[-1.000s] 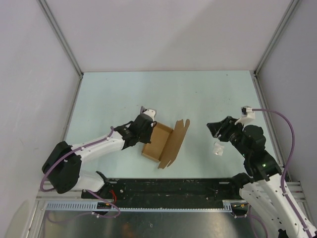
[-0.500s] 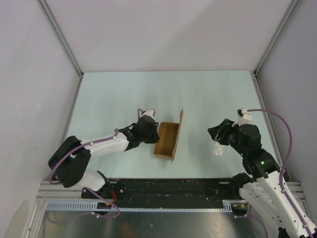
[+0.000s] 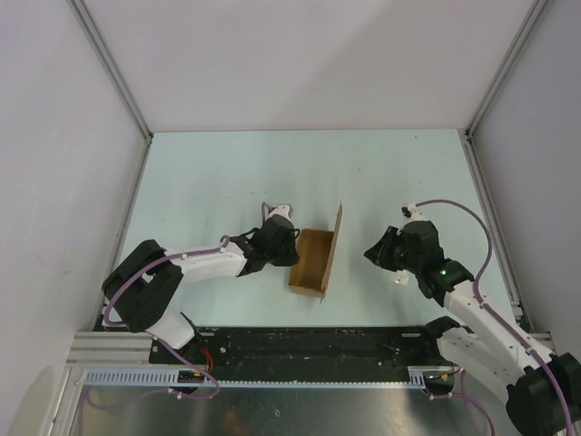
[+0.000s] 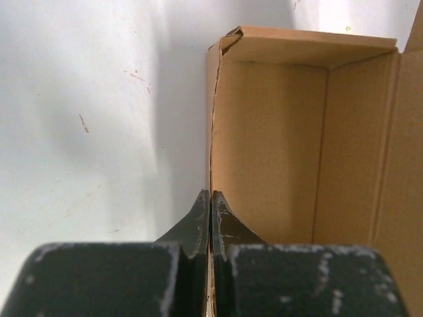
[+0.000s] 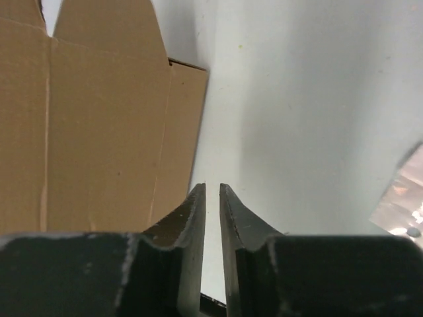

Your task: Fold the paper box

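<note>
Brown kraft card makes up the paper box, which sits on the pale green table around the middle of its width and closer to the near edge than the far one. It's half formed: an open tray with low walls, and one tall panel standing upright along its right side. The left gripper reaches in from the left with its jaws pressed together on the tray's thin left wall, the card sandwiched between the two black fingers in the wrist view. The right gripper hangs just to the right of the upright panel, not touching it; its jaws are only a narrow slit apart and hold nothing. A small crinkled clear-and-white scrap lies on the table close behind the right gripper, toward the right edge
</note>
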Available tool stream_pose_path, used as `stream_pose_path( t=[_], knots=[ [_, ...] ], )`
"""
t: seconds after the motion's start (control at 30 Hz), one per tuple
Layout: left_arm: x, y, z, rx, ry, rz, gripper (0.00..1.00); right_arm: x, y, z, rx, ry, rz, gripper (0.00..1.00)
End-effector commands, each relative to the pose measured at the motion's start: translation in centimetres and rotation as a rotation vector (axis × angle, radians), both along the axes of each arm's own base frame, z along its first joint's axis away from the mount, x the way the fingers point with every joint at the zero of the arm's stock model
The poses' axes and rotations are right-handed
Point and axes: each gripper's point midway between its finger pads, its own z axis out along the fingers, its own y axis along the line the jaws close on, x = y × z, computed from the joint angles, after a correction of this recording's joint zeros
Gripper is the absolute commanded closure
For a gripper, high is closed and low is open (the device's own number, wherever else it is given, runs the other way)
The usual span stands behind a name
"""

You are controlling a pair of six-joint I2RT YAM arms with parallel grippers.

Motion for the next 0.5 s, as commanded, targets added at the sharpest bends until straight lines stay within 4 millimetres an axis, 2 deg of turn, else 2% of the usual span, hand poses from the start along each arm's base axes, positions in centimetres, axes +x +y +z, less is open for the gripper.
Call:
stream_pose_path(
  t=[0.0, 0.13, 0.17, 0.27, 0.47],
  knots=[
    [0.5, -1.5, 0.5, -0.030, -0.003, -0.002, 1.00, 1.6, 2.4, 1.0, 0.100, -0.055, 0.010, 0.83],
    [0.3, -2.0, 0.4, -0.026, -0.002, -0.020, 1.00, 1.6, 4.8, -0.9, 0.120, -0.010, 0.056, 0.89],
    [0.3, -2.1, 0.4, -0.026, -0.002, -0.024, 1.00, 1.9, 5.4, -0.6, 0.135, -0.033, 0.066, 0.90],
    [0.1, -2.6, 0.3, -0.025, 0.001, -0.040, 1.00, 1.9, 6.6, -1.3, 0.136, -0.024, 0.084, 0.91],
    [-0.2, -3.5, 0.3, -0.023, 0.002, -0.073, 0.99, 1.9, 7.8, -3.0, 0.117, 0.006, 0.098, 0.91]
  ],
)
